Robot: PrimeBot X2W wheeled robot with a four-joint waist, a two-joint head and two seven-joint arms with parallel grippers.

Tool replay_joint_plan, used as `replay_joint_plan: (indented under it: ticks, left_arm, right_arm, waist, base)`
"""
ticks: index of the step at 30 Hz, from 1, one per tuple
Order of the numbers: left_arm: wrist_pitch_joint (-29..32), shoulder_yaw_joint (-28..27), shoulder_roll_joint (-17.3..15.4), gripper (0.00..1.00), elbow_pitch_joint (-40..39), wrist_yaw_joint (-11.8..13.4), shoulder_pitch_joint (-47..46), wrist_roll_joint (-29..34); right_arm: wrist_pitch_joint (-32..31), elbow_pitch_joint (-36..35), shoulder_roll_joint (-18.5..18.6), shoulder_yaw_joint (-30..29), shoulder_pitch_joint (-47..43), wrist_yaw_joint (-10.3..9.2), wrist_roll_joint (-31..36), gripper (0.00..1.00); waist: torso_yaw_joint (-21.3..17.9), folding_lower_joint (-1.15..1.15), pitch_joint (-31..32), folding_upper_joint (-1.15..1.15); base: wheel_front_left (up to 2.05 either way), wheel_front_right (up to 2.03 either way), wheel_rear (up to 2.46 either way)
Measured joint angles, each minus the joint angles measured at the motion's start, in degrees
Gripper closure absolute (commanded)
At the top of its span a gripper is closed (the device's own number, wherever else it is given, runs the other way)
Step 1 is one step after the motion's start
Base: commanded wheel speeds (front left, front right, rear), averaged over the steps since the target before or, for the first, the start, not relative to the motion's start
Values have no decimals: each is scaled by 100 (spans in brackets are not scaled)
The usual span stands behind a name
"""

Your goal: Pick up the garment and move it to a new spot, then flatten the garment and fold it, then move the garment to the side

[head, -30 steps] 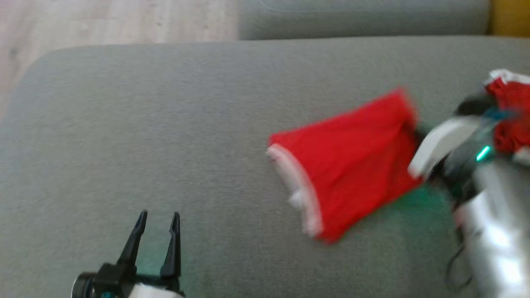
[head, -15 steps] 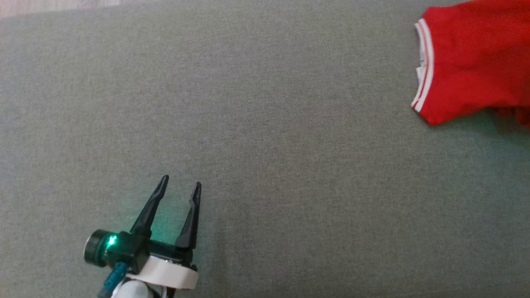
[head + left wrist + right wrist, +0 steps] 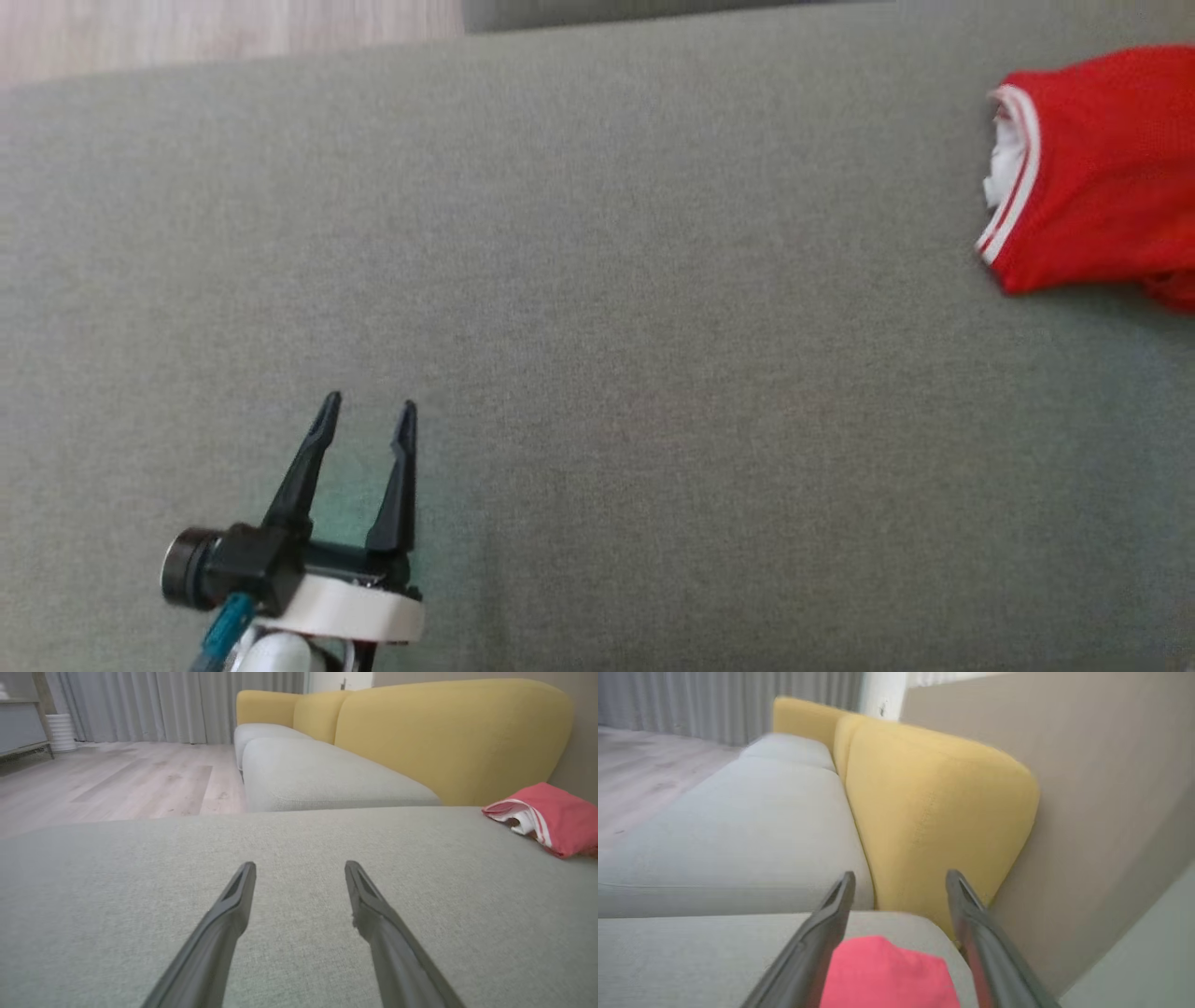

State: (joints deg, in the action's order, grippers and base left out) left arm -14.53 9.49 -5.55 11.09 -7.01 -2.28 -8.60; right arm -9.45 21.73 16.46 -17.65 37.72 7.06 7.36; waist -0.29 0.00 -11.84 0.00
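- Top garment, upper right: red, with white-striped trim and white inside.
- Sofa seat [image 3: 597, 280]: plain grey-green weave.
- Backrest [image 3: 444, 732]: mustard yellow.
- Floor [image 3: 117, 779], upper left: pale wood grain.
- Curtains [image 3: 177, 704]: grey.
- Left gripper [image 3: 370, 403]: black jaws, white collar.

A grey woven seat cushion [image 3: 597, 308] carries everything, its cloth smooth and unwrinkled, its far edge meeting pale wood floor at the left. Two red garments lie on it near the far right corner, close to the far edge. The top garment is folded, and its open end, with white-striped trim and white lining, faces the cushion's left edge.
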Motion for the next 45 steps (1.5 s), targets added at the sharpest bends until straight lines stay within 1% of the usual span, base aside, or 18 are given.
replay_joint_plan:
  ticks: [3,7,10,13,14,16,20,26,28,29,35,45]
  left_arm:
    - [0,-154,104,0,92,79,107,-115]
    - [0,-232,140,0,207,110,377,-148]
    - [0,-274,178,0,270,244,547,-121]
    - [0,-345,198,0,289,308,680,-31]
    - [0,-345,198,0,289,308,680,-31]
    - [0,-389,204,0,288,355,773,31]
    - [0,-444,221,0,277,445,875,121]
    - [0,-524,227,0,272,505,881,207]
    - [0,-552,235,0,275,510,883,201]
    - [0,-565,235,100,274,501,886,181]
    - [81,-563,255,100,708,500,1050,112]
    - [244,-588,258,100,717,466,1059,-573]
  right_arm:
    - [272,-495,-179,287,-634,0,-246,0]
    - [691,-1070,-497,578,-1725,1,-282,0]
    - [994,-1223,-848,747,-2630,1,-335,0]
    - [1296,-1248,-1133,1048,-3378,2,-394,0]
    - [1296,-1248,-1133,1048,-3378,2,-394,0]
    - [1549,-1246,-1236,1176,-3740,2,-421,0]
    - [1903,-1068,-1298,1200,-4158,2,-331,0]
    - [2183,-702,-1410,1359,-4301,2,-337,0]
    - [2216,-568,-1410,1394,-4316,2,-494,0]
    - [2251,-520,-1410,1419,-4315,2,-530,100]
    - [2228,-60,-1415,1443,-4435,-1,-602,100]
    - [2054,-60,-1415,1407,-4436,-1,-1347,100]
  waist:
    - [14,0,214,0]
    - [43,-1,552,0]
    - [89,-1,816,0]
    - [144,-1,1065,0]
    - [144,-1,1065,0]
    - [191,-2,1194,0]
    - [338,-1,1331,0]
    - [469,0,1400,0]
    - [482,0,1398,0]
    - [477,0,1395,0]
    - [467,0,1390,0]
    - [429,0,1372,0]
  base:
    - [0,0,0]
    - [0,0,0]
    - [0,0,0]
    - [0,0,0]
    - [0,0,0]
    - [0,0,0]
    - [0,0,0]
    - [0,0,0]
    - [0,0,0]
    - [0,0,0]
    - [0,0,0]
    - [0,0,0]
